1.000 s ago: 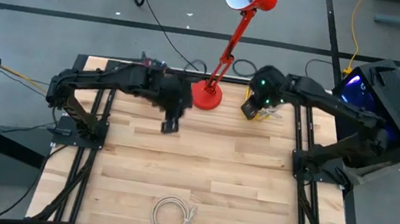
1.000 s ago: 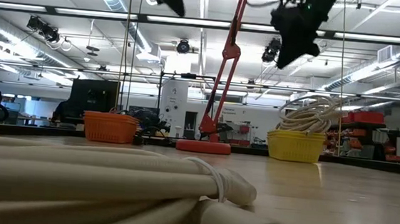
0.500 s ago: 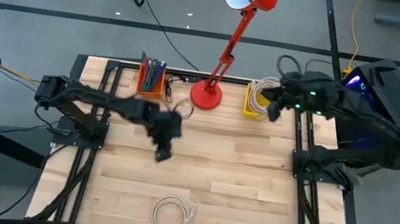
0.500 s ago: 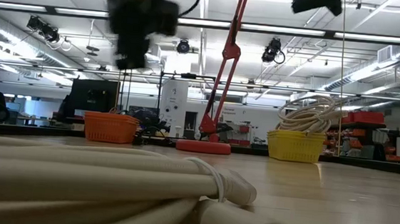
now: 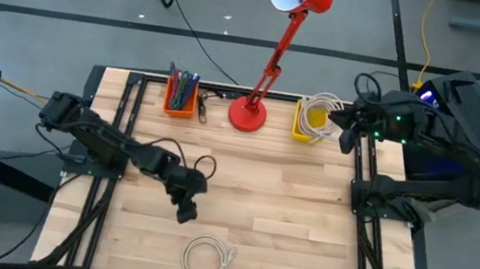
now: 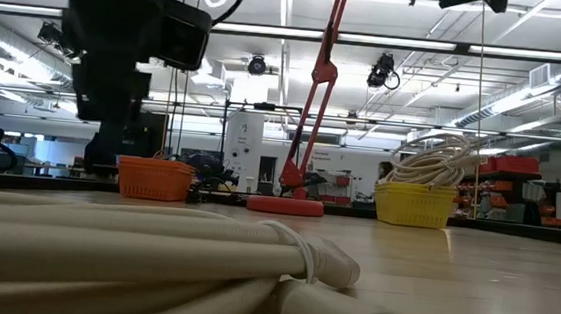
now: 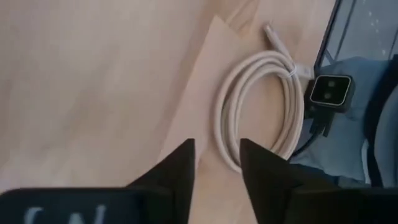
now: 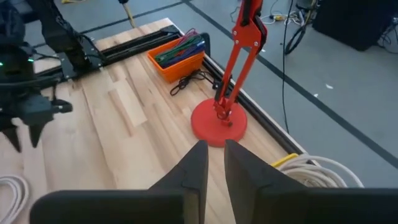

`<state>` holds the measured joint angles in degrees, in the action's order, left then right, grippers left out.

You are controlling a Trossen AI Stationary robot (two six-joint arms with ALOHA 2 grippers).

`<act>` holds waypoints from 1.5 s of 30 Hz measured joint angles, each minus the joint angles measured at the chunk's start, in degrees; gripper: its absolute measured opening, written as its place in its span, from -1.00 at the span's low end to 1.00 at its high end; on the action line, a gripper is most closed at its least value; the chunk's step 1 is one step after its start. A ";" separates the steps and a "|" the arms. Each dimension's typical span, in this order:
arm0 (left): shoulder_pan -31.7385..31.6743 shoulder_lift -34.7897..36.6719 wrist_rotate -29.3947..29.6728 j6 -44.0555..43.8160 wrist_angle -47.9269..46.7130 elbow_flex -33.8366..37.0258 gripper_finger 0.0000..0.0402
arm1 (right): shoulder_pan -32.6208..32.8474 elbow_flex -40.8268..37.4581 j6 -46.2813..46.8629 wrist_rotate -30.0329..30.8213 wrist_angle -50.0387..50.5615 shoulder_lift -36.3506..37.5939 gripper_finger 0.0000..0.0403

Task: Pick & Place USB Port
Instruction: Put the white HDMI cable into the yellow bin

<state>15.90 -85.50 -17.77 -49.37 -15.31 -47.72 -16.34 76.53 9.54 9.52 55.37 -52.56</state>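
left gripper (image 5: 185, 211) open above table (image 5: 286, 206), near coiled cable (image 5: 208, 259).

white cable coil (image 6: 142, 256) up close | my left arm (image 6: 119, 44) above orange basket (image 6: 154, 178) | red lamp (image 6: 309, 109) centre | yellow basket (image 6: 416, 204) with cable

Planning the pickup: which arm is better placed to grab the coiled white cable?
Left. Its tool hangs open just beyond the coiled white cable, which sits right of centre in its wrist view. The right tool sits far off by the yellow basket.
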 joint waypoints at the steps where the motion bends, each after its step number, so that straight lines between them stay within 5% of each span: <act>1: 0.73 -0.33 0.81 -1.82 0.34 0.00 -0.30 | 0.00 0.00 -0.30 0.00 0.00 -0.13 -0.73; 12: 8.51 -11.66 -0.57 -14.74 9.74 -0.01 -0.18 | -0.02 -0.02 -3.62 -0.04 0.00 -0.48 -0.73; 29: 10.23 -22.55 -2.64 -22.67 26.30 -1.88 -0.20 | 0.00 -0.04 -5.94 0.11 -0.02 -0.48 -0.73; 32: 10.26 -25.90 -5.50 -20.14 24.62 -5.19 -0.38 | 0.00 -0.04 -5.95 0.11 0.00 -0.48 -0.73; 35: 10.25 -28.44 -7.68 -16.88 22.17 -8.34 -0.79 | 0.00 -0.04 -6.03 0.13 -0.02 -0.48 -0.73; 45: 6.64 -22.32 -3.00 -5.48 2.60 -8.59 -0.81 | -0.13 -0.07 -6.87 0.94 -0.35 -0.50 -0.73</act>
<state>22.54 -107.83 -20.77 -54.85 -12.72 -56.32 -16.47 76.47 2.67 10.45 55.02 -53.06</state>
